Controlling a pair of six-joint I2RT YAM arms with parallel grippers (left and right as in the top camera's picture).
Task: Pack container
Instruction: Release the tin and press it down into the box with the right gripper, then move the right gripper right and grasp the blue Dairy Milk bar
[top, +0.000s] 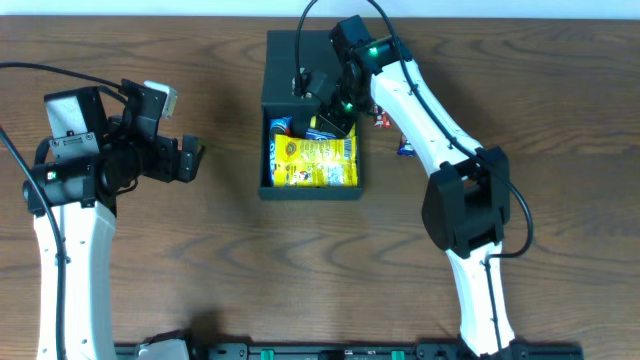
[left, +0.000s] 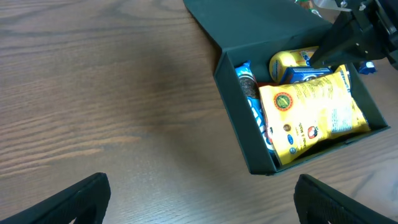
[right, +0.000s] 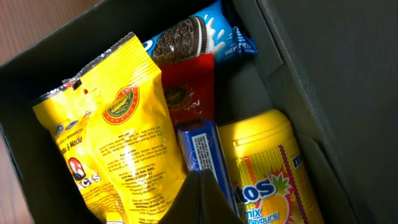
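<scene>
Right claw (right: 202, 198), closed, hangs over the snack-filled matte black container (right: 298, 81).

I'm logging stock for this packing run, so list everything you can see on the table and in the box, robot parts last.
table: one, brown wood, under everything
container: one, matte black, mid-table, lid open
snack bag: one, yellow, lying in the container
cookie packet: one, blue, along the container's wall beside the bag
red packet: one, red, partly under the snack bag
small blue packet: one, blue, between bag and tub
tub: one, yellow, at the container's lid end
small wrappers: two, red and blue, on the table right of the container
left gripper: one, black, open, over bare table left of the container
right gripper: one, black, shut, down inside the container
</scene>
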